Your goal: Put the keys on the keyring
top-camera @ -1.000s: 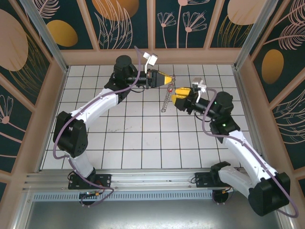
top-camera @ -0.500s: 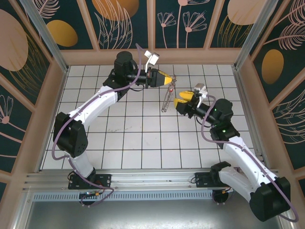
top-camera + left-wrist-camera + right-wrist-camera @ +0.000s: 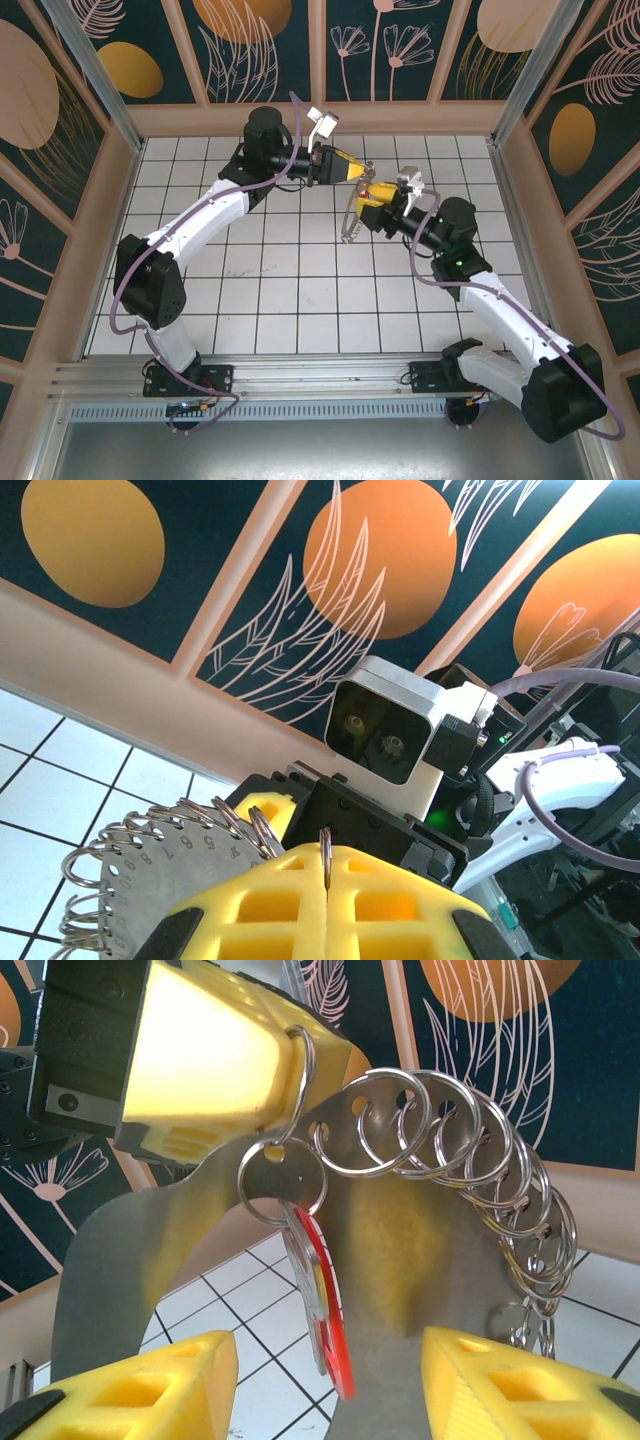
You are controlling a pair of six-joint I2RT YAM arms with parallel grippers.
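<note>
Above the far middle of the white tiled floor (image 3: 300, 290), the left gripper (image 3: 362, 172) is pinching one thin wire ring of the keyring (image 3: 400, 1240), a flat dull-grey plate edged with shiny split rings. Its red-headed key (image 3: 322, 1300) is dangling between the spread, ribbed yellow fingers of the right gripper (image 3: 330, 1380), perhaps touching neither.

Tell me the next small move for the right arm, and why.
Probably close the right gripper on the keyring. Its fingers stand open on either side of the grey plate, while the left gripper is shut on a small ring at the top edge. The red-headed key dangles loose there. A second grip would likely steady the plate.
</note>
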